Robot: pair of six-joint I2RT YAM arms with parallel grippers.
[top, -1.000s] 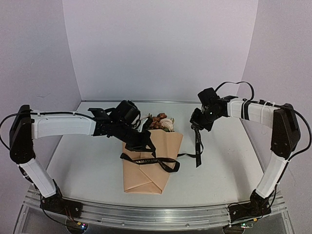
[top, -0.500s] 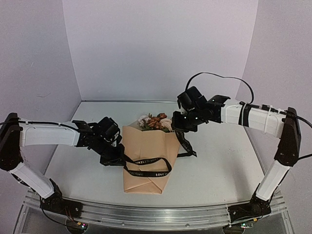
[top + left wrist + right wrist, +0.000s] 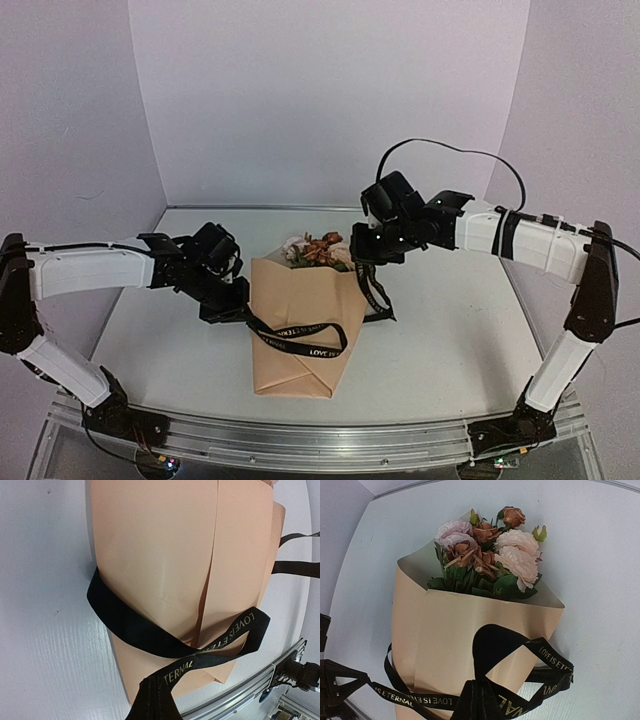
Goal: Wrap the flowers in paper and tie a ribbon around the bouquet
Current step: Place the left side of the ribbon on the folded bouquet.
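— Left pincer (image 3: 235,308), is it holding anything?
— It is closed on one end of the ribbon (image 3: 130,625), just left of the bouquet (image 3: 300,362). In its own wrist view the dark fingers merge with the black fabric at the bottom edge, so the exact pinch is hard to make out.
— And the right pincer (image 3: 363,265)?
— Also clamped on the ribbon, over the bouquet's upper right corner. A loose tail hangs from it toward the table (image 3: 450,320). Its fingertips are in view near the bottom of its wrist view.
— Where does the bouquet lie?
— It lies flat in the middle of the table, between the two arms, with the blooms toward the back wall. The ribbon crosses the front of the paper (image 3: 445,630) about halfway down and rounds its edge on the left arm's side. How it runs underneath is hidden.
— Any writing?
— Gold capitals along the ribbon read "LOVE IS ETERNAL", repeated. Some repeats are cut short by folds.
— Counts?
— One ribbon, one paper wrap, one bunch of flowers (image 3: 485,545). I make out three pale pink or cream blooms, about four orange-brown ones and two green buds. The blooms crowd together, so that count is rough. The stems are hidden inside the paper.
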